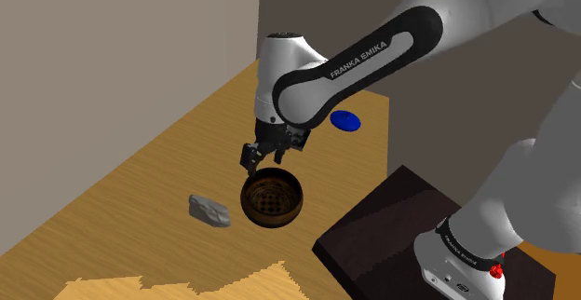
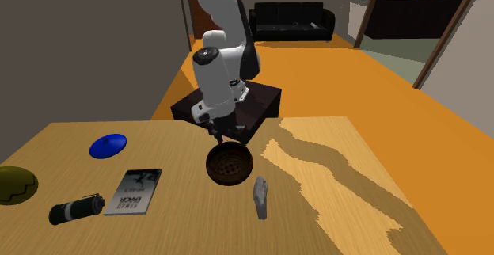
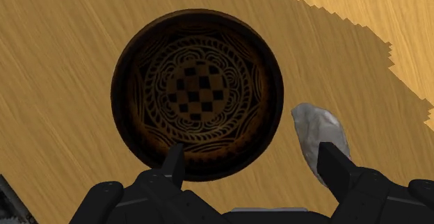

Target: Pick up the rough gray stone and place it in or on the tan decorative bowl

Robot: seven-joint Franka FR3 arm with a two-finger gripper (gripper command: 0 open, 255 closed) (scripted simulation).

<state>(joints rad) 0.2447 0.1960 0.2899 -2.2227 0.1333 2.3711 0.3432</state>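
The pincer hangs open above the edge of the brown bowl, with nothing between its two fingers. The gray stone lies on the worktop just beside the bowl, not touching it. So I think the job is only at its first step: getting to the stone. Next the pincer should slide sideways until the stone sits between the fingers, then go down and squeeze across the stone's thin side. It must not bump the bowl's rim. There is lots of bare wood around the stone, and the worktop's edges are well away. Farther off lie a blue disc, a book and a dark can, all out of the way.
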